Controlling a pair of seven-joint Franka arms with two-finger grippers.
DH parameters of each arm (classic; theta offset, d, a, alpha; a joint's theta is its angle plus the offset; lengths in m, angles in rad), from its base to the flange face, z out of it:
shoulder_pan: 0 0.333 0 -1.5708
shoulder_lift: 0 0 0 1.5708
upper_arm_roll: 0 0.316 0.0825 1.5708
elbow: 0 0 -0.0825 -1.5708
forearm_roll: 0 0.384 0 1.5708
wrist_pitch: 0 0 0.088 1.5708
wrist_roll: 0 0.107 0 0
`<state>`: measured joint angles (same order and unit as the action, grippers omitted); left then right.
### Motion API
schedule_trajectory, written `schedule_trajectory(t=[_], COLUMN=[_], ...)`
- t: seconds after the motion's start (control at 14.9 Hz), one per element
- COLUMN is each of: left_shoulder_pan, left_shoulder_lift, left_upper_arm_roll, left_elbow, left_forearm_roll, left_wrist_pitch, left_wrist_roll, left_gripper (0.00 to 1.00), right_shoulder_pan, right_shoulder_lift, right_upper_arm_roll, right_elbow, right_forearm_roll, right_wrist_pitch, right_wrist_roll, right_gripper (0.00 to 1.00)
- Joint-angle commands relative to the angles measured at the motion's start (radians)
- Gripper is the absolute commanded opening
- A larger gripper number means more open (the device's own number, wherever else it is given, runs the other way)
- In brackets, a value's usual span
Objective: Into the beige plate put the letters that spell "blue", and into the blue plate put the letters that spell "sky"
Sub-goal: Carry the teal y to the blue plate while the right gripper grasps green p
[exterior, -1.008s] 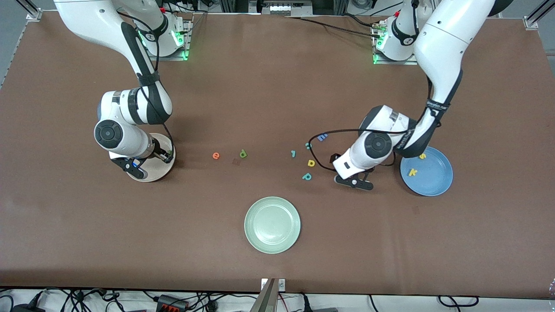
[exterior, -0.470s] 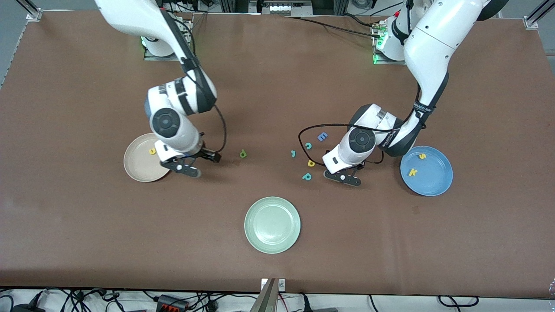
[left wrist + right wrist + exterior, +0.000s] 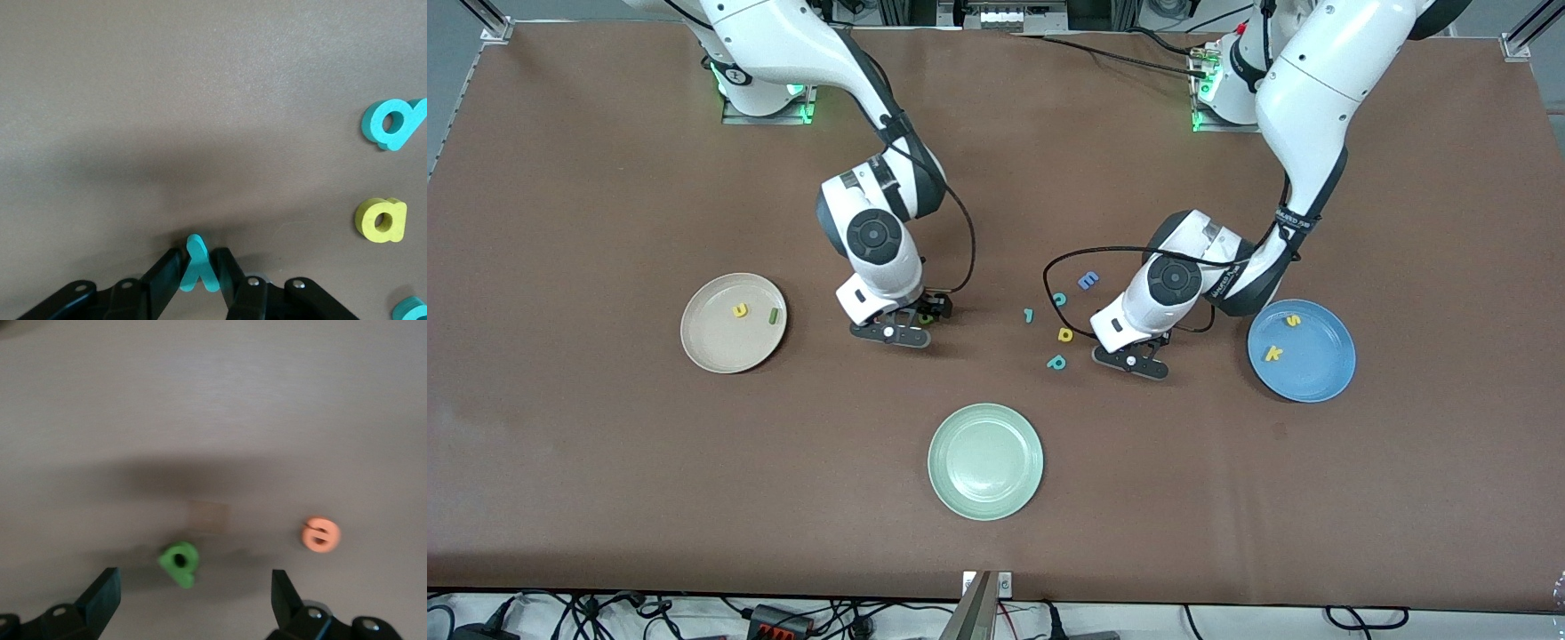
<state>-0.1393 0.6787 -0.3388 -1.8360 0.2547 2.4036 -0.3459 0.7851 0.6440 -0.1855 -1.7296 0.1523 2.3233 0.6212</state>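
Note:
My left gripper (image 3: 199,257) is shut on the teal y (image 3: 198,268), low at the table between the blue plate (image 3: 1320,373) and the loose letters; the y is hidden in the front view. A yellow s (image 3: 1294,320) and a yellow k (image 3: 1273,354) lie in the blue plate. My right gripper (image 3: 193,587) hangs open over the green b (image 3: 179,563), with the orange e (image 3: 321,535) beside it on the table. On the beige plate (image 3: 711,342) lie a yellow u (image 3: 739,310) and a dark green l (image 3: 774,314).
A pale green plate (image 3: 985,460) sits nearer the front camera, mid-table. Loose letters lie beside my left gripper (image 3: 1152,342): a blue E (image 3: 1088,281), a teal c (image 3: 1059,300), a small teal piece (image 3: 1029,315), a yellow d-shaped letter (image 3: 1064,334) and a teal p (image 3: 1056,362).
My right arm swung from over the beige plate to over the green b, leaving the u and l on the plate. My left gripper closed on the teal y.

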Motion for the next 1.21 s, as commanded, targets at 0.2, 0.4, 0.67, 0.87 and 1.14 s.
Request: schedule_trajectory(t=[0.2, 0.4, 0.67, 0.87, 1.14], left_shoulder_pan=[0.055, 0.11, 0.214, 0.326, 0.42], left_shoulder_lift=[-0.047, -0.094, -0.128, -0.13, -0.12], left_upper_arm_roll=[0.0, -0.005, -0.005, -0.005, -0.002], left_elbow=[-0.016, 0.004, 0.09, 0.121, 0.101], left_forearm_roll=[0.026, 0.026, 0.023, 0.023, 0.024], left_wrist_pitch=[-0.035, -0.122, -0.314, -0.388, -0.39], left_wrist_roll=[0.022, 0.088, 0.293, 0.48, 0.547], left_gripper=[0.09, 0.09, 0.09, 0.09, 0.14], right_shoulder_pan=[-0.004, 0.011, 0.01, 0.006, -0.009], right_shoulder_lift=[0.068, 0.078, 0.089, 0.091, 0.088], right_upper_arm_roll=[0.014, 0.015, 0.015, 0.015, 0.014], right_elbow=[0.053, 0.054, 0.054, 0.054, 0.056], right_forearm_roll=[0.018, 0.013, 0.013, 0.013, 0.024], right_wrist_pitch=[0.01, 0.011, 0.019, 0.022, 0.021], right_wrist_roll=[-0.138, -0.138, -0.138, -0.138, -0.138], right_gripper=[0.73, 0.63, 0.48, 0.39, 0.19])
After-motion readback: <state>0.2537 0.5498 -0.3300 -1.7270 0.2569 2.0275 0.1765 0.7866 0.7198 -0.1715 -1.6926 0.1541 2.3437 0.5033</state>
